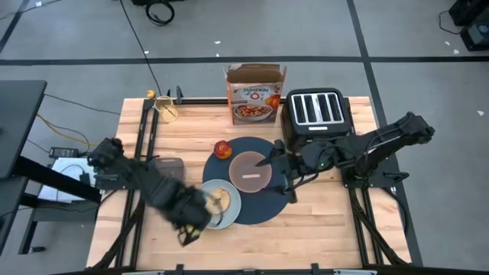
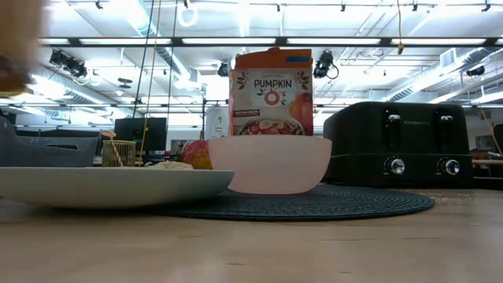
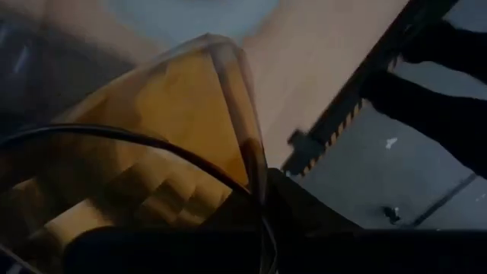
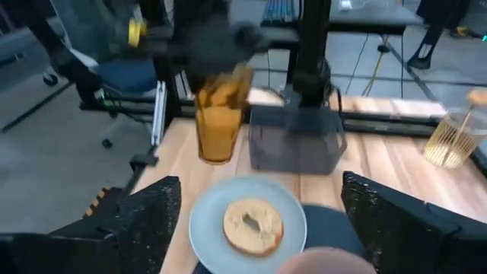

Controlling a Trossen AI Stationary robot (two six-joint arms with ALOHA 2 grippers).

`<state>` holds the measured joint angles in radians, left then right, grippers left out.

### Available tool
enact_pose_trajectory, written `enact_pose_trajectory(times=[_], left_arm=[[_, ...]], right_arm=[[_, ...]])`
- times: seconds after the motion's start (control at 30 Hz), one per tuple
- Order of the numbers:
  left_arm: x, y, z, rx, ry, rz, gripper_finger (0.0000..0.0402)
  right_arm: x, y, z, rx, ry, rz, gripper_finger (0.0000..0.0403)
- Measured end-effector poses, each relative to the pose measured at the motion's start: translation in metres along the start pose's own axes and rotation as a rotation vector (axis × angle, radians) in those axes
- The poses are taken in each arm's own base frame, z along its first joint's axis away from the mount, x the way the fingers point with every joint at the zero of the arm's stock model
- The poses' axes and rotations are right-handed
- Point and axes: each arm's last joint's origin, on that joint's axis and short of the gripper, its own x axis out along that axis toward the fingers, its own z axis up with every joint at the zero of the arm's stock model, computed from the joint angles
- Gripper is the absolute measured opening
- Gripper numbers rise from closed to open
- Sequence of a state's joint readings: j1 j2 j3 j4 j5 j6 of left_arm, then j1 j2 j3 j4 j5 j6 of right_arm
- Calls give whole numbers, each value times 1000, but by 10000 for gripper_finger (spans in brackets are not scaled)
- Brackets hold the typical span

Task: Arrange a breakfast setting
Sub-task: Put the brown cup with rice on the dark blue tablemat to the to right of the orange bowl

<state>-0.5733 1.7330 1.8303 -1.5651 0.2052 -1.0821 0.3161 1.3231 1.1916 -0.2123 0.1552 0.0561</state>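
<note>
While left gripper (image 4: pixel 217 46) grips faceted amber glass (image 4: pixel 218 122) aloft, right gripper (image 4: pixel 259 221) open near smooth bowl (image 4: pixel 205 221).

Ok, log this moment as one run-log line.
left gripper: shut on glass, held above table beside plate | right gripper: open, near bowl | bagel: on plate | apple: at mat edge
</note>
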Motion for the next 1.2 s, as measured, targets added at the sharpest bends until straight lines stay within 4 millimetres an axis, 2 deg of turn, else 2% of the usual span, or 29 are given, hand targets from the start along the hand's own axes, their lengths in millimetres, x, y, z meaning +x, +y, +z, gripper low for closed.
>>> enact_pose_trajectory(times=[0.23,0.47,0.63,0.87,1.0,1.07,1.2], left_arm=[[-15,39,59,2,-127,47,11],[-25,70,91,-98,-184,70,11],[-29,79,100,-143,-205,63,11],[-45,85,101,-191,-236,29,11],[-62,85,98,-206,-287,-18,11],[-69,84,96,-210,-300,-39,11],[-73,83,95,-229,-319,-67,11]], right_arm=[[23,0,-44,70,29,-5,391],[77,-4,-59,96,-3,-80,388],[117,-16,-58,66,-30,-232,385],[156,-35,-64,38,5,-304,393],[169,-42,-65,7,-10,-326,396],[170,-46,-63,-10,-21,-332,396],[173,-52,-57,-53,-67,-332,396]])
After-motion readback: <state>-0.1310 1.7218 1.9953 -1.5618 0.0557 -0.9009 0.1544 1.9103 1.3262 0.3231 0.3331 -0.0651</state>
